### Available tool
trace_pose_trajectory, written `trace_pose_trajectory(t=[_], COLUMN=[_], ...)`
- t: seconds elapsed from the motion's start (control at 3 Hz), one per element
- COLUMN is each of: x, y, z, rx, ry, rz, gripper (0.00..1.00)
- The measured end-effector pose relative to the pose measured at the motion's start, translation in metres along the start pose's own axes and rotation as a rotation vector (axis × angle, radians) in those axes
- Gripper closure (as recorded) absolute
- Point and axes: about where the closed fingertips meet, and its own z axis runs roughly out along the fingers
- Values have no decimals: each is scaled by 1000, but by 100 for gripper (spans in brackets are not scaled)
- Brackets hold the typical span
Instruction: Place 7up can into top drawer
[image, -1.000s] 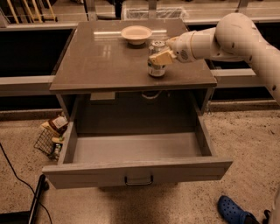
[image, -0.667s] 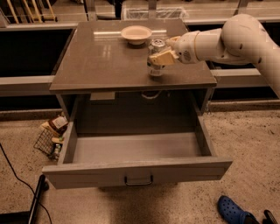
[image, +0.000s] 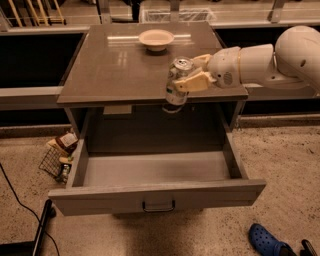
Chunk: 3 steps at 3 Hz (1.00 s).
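Observation:
The 7up can (image: 177, 82) is a silvery-green can with a pull-tab top, held upright in the air at the front edge of the cabinet top, over the back of the drawer. My gripper (image: 192, 75) reaches in from the right and is shut on the can, cream fingers (image: 194, 82) wrapped around its side. The top drawer (image: 159, 195) is pulled wide open below, with a grey front panel and a small dark handle (image: 158, 206) at its centre. Its inside looks bare.
A shallow cream bowl (image: 156, 38) sits at the back of the brown cabinet top (image: 115, 65). A wire basket with clutter (image: 59, 155) lies on the floor at left, beside a black cable (image: 20, 205). A blue shoe (image: 267, 240) is at lower right.
My gripper has lifted the can off the cabinet top and carried it forward, toward the front edge above the open drawer.

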Motion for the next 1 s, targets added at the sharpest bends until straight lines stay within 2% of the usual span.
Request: trace_pose_trajectory(t=[0.67, 1.0], x=[2, 29], y=[6, 34], z=[0, 9], rx=[-24, -77], ry=[3, 34], rz=[2, 11], gripper=[100, 100])
